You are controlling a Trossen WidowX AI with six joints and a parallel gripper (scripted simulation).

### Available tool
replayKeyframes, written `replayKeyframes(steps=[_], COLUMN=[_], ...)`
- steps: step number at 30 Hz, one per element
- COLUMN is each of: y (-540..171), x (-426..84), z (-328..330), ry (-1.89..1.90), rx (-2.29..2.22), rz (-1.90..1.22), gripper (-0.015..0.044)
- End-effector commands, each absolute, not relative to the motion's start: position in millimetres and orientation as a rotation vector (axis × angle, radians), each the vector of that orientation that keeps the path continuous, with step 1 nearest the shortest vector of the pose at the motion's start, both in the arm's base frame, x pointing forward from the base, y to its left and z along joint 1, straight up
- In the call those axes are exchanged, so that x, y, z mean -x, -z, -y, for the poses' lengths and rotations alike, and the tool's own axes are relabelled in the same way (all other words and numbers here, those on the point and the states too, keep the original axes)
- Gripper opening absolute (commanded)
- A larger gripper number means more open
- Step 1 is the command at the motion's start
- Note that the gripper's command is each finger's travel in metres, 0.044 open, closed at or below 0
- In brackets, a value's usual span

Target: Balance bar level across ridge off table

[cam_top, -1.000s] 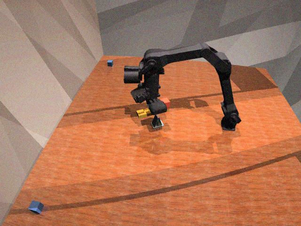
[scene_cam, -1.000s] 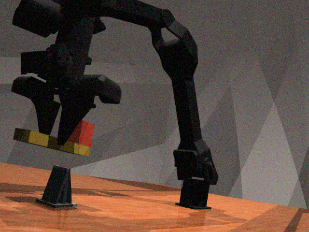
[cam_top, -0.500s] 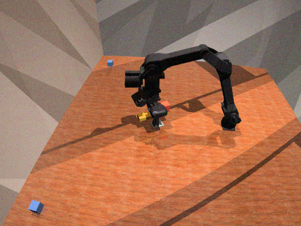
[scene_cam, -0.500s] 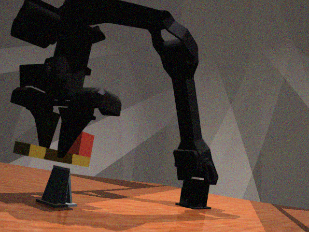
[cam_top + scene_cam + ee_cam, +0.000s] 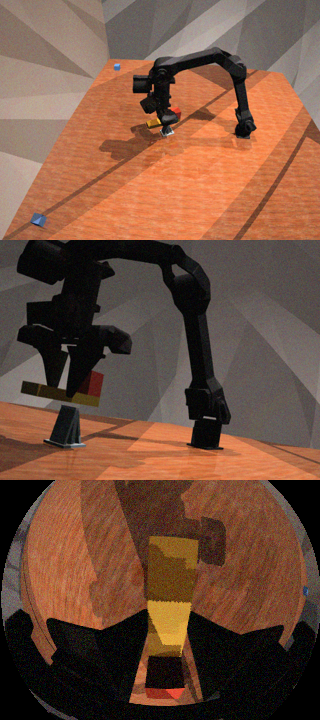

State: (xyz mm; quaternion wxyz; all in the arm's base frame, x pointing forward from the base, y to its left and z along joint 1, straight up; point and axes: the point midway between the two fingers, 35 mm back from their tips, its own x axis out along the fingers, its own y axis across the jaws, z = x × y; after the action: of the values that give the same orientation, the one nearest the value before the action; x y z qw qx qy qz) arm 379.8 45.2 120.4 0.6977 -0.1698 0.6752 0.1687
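Note:
The yellow bar (image 5: 153,123) (image 5: 86,399) (image 5: 172,570) is off the table, with a red block (image 5: 176,113) (image 5: 96,384) (image 5: 165,693) on one end. My gripper (image 5: 61,391) (image 5: 168,615) is shut on the bar between its ends, with one finger on each long side. The dark ridge (image 5: 166,131) (image 5: 65,426) stands on its pale base plate under the bar. In the exterior view a narrow gap shows between the ridge top and the bar's underside. The bar looks roughly parallel to the table there. The wrist view does not show the ridge.
A blue cube (image 5: 117,67) lies near the table's far left corner, and another blue cube (image 5: 38,219) near the front left. The arm's base (image 5: 242,133) (image 5: 206,433) stands to the right of the ridge. Dark shadows cross the wooden table (image 5: 180,186).

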Motion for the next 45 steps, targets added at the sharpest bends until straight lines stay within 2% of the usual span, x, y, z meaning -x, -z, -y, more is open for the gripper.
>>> replayKeyframes(steps=[1,45], y=[-120.1,-116.4], x=[-380.0,-380.0], z=[-45.0,-44.9], ry=[-0.373,-0.373], rx=[0.379,0.379], rz=[-1.504,-1.504], gripper=[0.0000,0.0000])
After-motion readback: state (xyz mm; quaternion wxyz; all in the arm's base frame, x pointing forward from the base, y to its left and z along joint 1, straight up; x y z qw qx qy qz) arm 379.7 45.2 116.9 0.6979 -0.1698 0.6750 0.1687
